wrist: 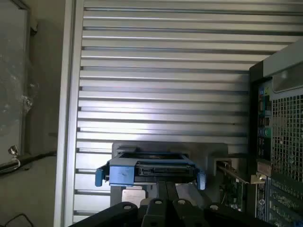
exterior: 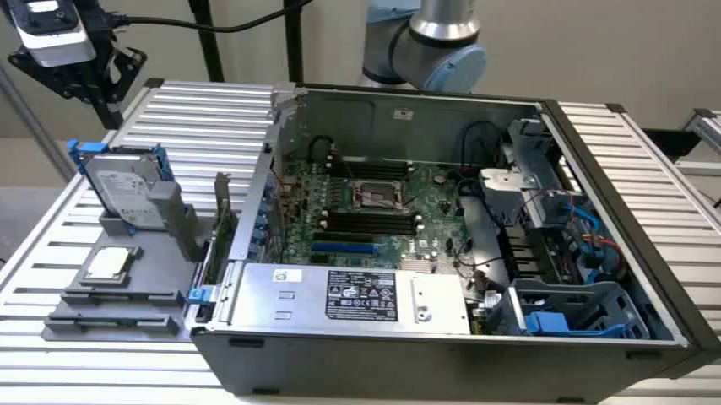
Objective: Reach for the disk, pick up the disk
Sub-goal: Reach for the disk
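The disk (exterior: 124, 190) is a silver hard drive with a white label and blue rails. It stands on edge in a grey holder (exterior: 169, 228) at the exterior view's left, beside the open computer case. My gripper (exterior: 107, 110) hangs above and behind it, well apart from it and holding nothing. In the wrist view I look down on the disk's blue-framed top edge (wrist: 151, 171). The two dark fingers (wrist: 161, 191) lie pressed together just over that edge, so my gripper (wrist: 166, 191) is shut.
A small square silver chip (exterior: 110, 263) lies on the grey tray in front of the holder. The open computer case (exterior: 631, 160) takes up the middle and right, with a silver power supply box (exterior: 349, 295) at its front. The slatted metal table (exterior: 208, 110) runs behind the disk.
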You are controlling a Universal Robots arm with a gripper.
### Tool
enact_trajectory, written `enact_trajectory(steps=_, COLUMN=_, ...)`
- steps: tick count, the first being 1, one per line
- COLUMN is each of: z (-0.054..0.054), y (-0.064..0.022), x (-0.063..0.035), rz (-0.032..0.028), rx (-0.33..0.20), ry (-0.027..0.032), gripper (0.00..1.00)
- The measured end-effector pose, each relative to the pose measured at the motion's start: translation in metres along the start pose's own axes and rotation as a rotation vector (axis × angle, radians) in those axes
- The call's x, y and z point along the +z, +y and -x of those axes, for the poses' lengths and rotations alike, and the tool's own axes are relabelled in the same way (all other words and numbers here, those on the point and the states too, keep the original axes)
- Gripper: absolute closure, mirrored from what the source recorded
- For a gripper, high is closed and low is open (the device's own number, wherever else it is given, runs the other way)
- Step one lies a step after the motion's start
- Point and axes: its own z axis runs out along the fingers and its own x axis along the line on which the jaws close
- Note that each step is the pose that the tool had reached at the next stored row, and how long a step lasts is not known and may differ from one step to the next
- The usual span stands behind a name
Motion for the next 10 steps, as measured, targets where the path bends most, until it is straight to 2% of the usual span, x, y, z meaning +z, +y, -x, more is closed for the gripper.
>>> enact_trajectory(steps=10, z=0.0, y=0.0, x=0.0, rz=0.0, rx=0.0, ry=0.0006, gripper=0.89)
